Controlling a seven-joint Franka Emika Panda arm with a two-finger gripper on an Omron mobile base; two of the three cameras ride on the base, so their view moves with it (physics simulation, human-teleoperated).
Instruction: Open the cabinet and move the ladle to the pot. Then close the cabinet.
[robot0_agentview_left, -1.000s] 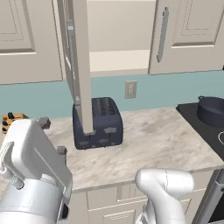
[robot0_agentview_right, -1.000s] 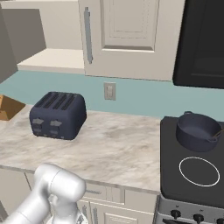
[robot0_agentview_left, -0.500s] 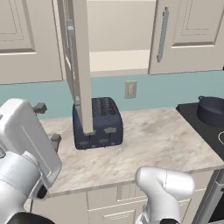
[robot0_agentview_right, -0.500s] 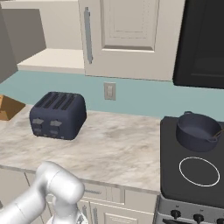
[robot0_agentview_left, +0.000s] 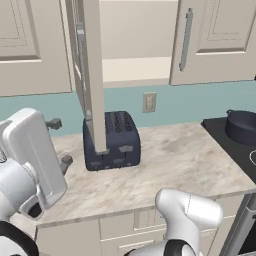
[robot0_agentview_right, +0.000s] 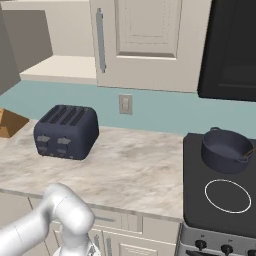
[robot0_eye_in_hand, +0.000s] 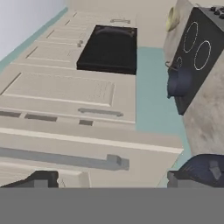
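Beige recessed-panel doors belong to the tall two-door cabinet: its left door stands swung out edge-on over the counter, its right door, with a long vertical silver bar handle, is shut. Behind the open door the pale shelf and back wall show bare as far as the base views reach; what lies deeper to the left is hidden by the door.

A small round dark blue-grey pot with short side handles sits on the black stovetop at about 1 o'clock from a white burner ring, and its inside looks dark with nothing in it. A boxy dark blue four-slot toaster stands on the marbled beige counter, well apart from the pot, at about 9 o'clock from it in the right base view. In the left base view the open door's lower edge hangs in front of the toaster. No writing or brand can be read anywhere.

In the hand view the gripper has its two dark fingertips spread wide apart with nothing between them. In that rolled view the cabinet door faces fill the space beyond them, the pot is far off at about 1 o'clock, and the toaster is just beside the right tip.
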